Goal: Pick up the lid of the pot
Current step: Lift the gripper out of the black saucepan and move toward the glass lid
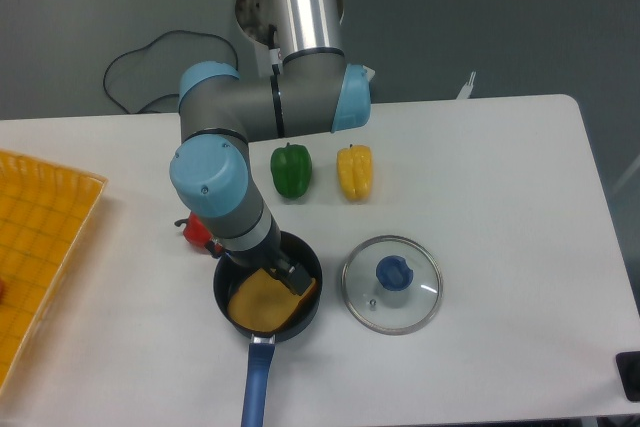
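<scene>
The pot lid [414,309] lies on the table right of the black pan, a clear glass disc with a pale rim and a blue knob [394,273] on top. My gripper [286,267] points down over the pan, left of the lid and apart from it. The blue and grey wrist covers much of the gripper, and its fingertips cannot be made out, so their opening is unclear.
The black pan [222,297] has a blue handle [257,383] toward the front and a flat brown item [262,305] inside. Behind stand green [291,170] and yellow [354,172] peppers. A red object [196,232] is left; a yellow crate [45,237] is farther left.
</scene>
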Available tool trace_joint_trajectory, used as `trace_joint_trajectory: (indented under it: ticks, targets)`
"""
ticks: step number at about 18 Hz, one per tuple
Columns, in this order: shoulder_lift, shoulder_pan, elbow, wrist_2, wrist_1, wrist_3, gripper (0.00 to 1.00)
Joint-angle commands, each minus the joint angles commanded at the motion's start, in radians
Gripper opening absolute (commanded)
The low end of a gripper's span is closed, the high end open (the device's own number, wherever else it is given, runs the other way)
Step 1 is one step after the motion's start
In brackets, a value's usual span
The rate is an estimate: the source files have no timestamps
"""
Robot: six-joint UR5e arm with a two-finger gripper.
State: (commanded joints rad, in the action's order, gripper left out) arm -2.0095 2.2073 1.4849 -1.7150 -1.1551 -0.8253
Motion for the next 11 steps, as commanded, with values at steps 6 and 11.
trace_joint_trajectory:
  ticks: [6,11]
  targets:
    - [0.018,0.015,0.008,-0.003,0.006,-0.002,1.0]
    - [0.008,0.038,0.035,-0.006,0.06,0.006,1.0]
